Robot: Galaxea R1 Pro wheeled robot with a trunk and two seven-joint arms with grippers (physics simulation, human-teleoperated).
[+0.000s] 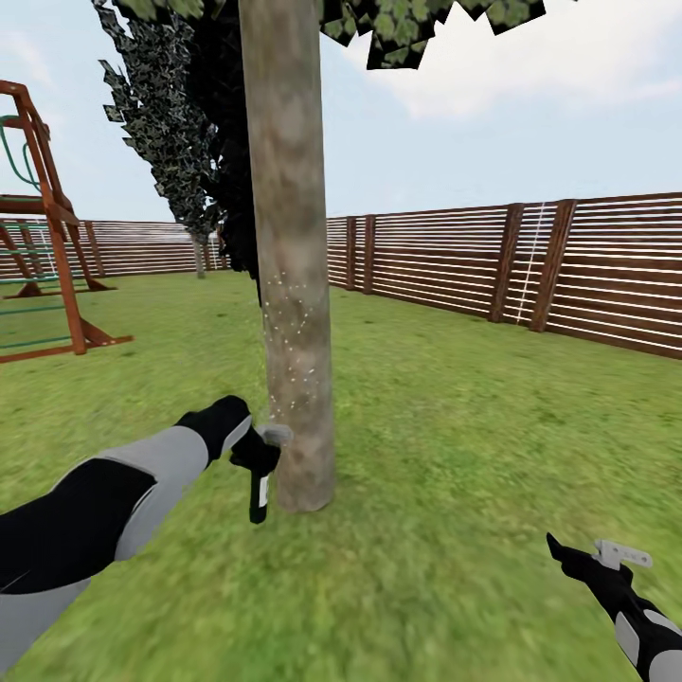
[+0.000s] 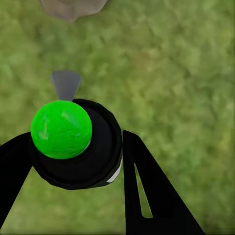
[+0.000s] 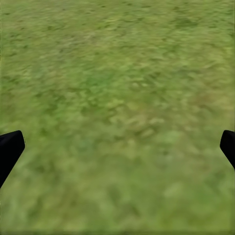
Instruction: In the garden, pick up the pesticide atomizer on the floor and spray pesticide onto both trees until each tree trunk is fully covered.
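The tree trunk (image 1: pixel 289 256) rises straight out of the grass (image 1: pixel 445 426) in the middle of the lawn, a thick grey-brown column mottled with pale patches and flecked with fine white specks from about mid-height down. Open lawn runs all around it. A brown slatted fence (image 1: pixel 530 265) closes the far side and the right, and a red-brown wooden play frame (image 1: pixel 47 237) stands well off to the left. A dark, narrow cypress (image 1: pixel 180 142) stands behind the trunk.

The left gripper (image 1: pixel 254 453) hangs just beside the trunk's left edge, low down near the base, its jaws clenched on the pesticide atomizer (image 1: pixel 260 478). The atomizer is slim and black, hanging upright below the fingers, with a pale grey nozzle pointing at the bark and nearly touching it. In the left wrist view the atomizer (image 2: pixel 78 144) shows as a round black body capped by a glossy green ball, a black finger (image 2: pixel 147 191) pressed against its side, and blurry grass beneath.

The right gripper (image 1: pixel 580 554) hovers low over bare grass, well apart from the trunk. Its black fingertips (image 3: pixel 10 149) stand wide apart, released, with nothing between them.
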